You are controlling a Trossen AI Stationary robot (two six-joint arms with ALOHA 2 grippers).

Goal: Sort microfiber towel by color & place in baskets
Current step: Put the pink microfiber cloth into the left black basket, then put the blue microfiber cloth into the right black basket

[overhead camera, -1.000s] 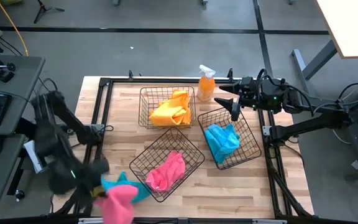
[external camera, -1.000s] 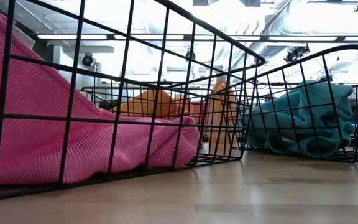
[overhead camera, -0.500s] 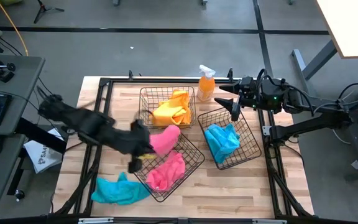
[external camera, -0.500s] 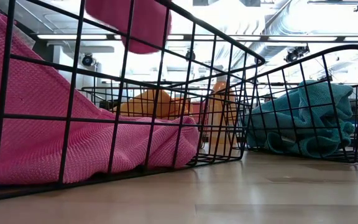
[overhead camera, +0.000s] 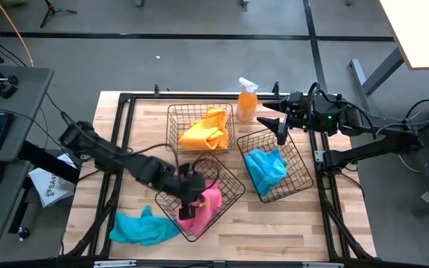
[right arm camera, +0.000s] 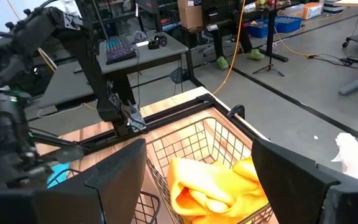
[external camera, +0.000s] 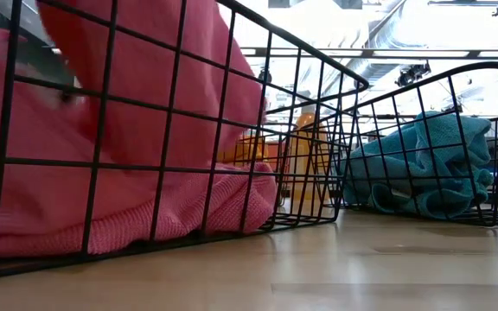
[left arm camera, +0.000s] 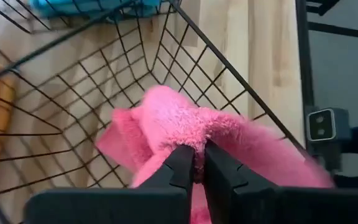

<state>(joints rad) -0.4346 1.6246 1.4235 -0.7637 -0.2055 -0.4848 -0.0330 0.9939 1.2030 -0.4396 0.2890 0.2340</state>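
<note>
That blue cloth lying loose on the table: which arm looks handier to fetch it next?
Probably the left. Its pincer holds a pink cloth in the nearest basket, beside the blue cloth; the right pincer waits across the table.

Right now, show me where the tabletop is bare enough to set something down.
Bare wood lies between the yellow towel's basket and the table's left rail, and along the front right corner past the teal towel's basket. The centre is crowded with baskets and the left gripper.

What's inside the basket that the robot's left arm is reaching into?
Pink towels fill the front basket. The left end effector pinches one of them over it. The basket floor beneath them is covered.
</note>
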